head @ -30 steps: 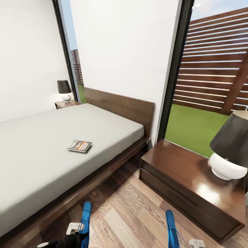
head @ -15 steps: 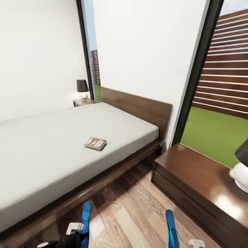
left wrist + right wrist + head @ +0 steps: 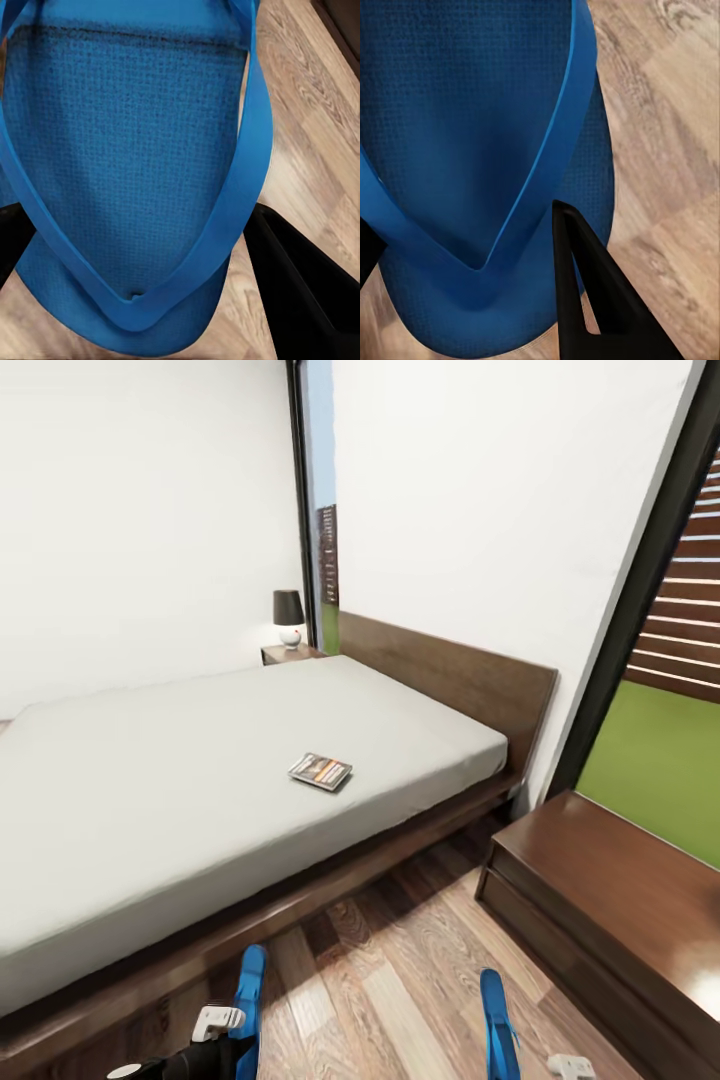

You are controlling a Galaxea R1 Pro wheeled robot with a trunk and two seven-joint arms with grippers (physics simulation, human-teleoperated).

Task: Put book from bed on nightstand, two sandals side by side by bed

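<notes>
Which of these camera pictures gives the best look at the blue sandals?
The wrist views. The left wrist view shows one sandal close up, with textured sole and V-shaped strap; the right wrist view shows the other sandal likewise. The head view shows each edge-on, as a thin blue strip low down.

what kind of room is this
A bedroom, most likely: a large low bed with a dark wooden headboard, a nightstand carrying a small lamp, and wood-plank floor.
</notes>
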